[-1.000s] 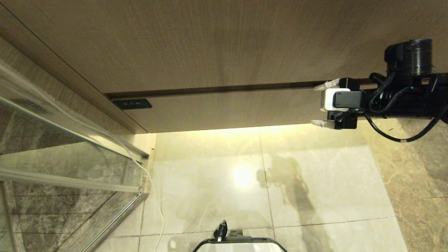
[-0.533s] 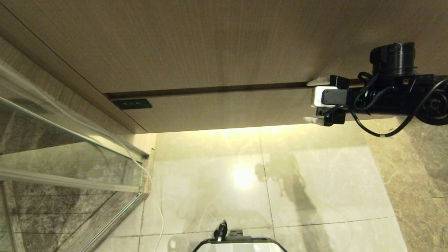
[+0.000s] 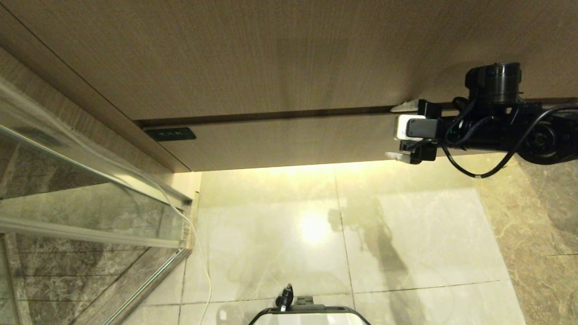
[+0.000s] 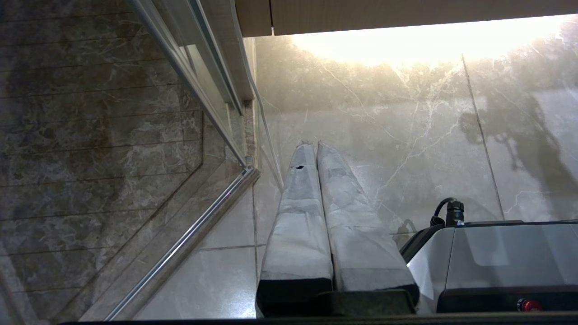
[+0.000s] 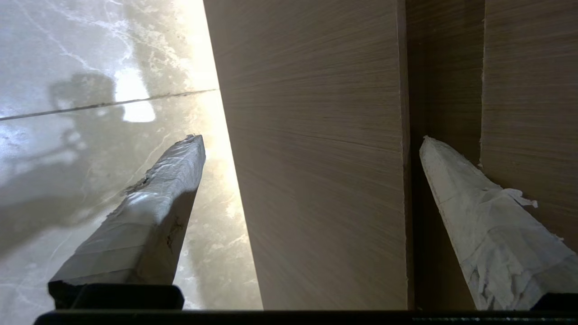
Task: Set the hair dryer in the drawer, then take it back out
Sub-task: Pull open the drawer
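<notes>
Right end effector (image 3: 395, 132) spread wide, straddling closed drawer (image 3: 289, 142) front near right end. Left end effector (image 4: 314, 146) closed, parked above floor (image 3: 406, 234).

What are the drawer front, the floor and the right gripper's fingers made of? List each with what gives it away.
Drawer front: wood-look panel, probably laminate or veneer, matte; fine, straight, even grain, no handle.
Floor: polished stone-look tile, marble or glazed porcelain; pale veining, grout lines and a sharp light reflection.
Fingers of the right gripper: hard core unseen, wrapped in pale, wrinkled tape or cloth with frayed edges.
</notes>
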You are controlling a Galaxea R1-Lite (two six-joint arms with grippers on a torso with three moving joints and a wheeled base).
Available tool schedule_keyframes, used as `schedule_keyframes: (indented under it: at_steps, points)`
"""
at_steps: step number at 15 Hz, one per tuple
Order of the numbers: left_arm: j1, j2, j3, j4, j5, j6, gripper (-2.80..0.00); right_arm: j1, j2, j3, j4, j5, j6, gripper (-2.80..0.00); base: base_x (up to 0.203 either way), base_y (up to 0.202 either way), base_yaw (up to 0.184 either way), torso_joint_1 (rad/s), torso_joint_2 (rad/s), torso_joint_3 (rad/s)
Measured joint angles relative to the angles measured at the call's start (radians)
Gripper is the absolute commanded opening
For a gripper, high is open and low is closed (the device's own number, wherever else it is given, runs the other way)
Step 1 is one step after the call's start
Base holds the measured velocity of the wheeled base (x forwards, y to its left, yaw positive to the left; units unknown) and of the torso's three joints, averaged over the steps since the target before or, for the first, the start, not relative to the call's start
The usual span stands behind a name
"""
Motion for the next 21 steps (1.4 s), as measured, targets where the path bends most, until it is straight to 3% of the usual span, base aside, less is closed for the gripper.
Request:
schedule_keyframes:
  at_steps: [8, 12, 17, 21]
  points:
    - [0.000, 0.000, 0.000, 0.000, 0.000, 0.000, -2.80, -0.001, 0.036, 0.014, -0.078, -0.004, 0.013, 0.00, 0.000, 0.000, 0.000, 0.000, 0.00, 0.000]
    - [0.000, 0.000, 0.000, 0.000, 0.000, 0.000, -2.80, -0.003, 0.046, 0.020, -0.075, -0.059, 0.059, 0.00, 0.000, 0.000, 0.000, 0.000, 0.00, 0.000]
    - [0.000, 0.000, 0.000, 0.000, 0.000, 0.000, -2.80, -0.005, 0.038, 0.017, 0.014, -0.155, 0.154, 0.00, 0.000, 0.000, 0.000, 0.000, 0.00, 0.000]
    - [0.001, 0.000, 0.000, 0.000, 0.000, 0.000, -2.80, -0.019, 0.016, 0.029, 0.110, -0.182, 0.165, 0.00, 0.000, 0.000, 0.000, 0.000, 0.00, 0.000]
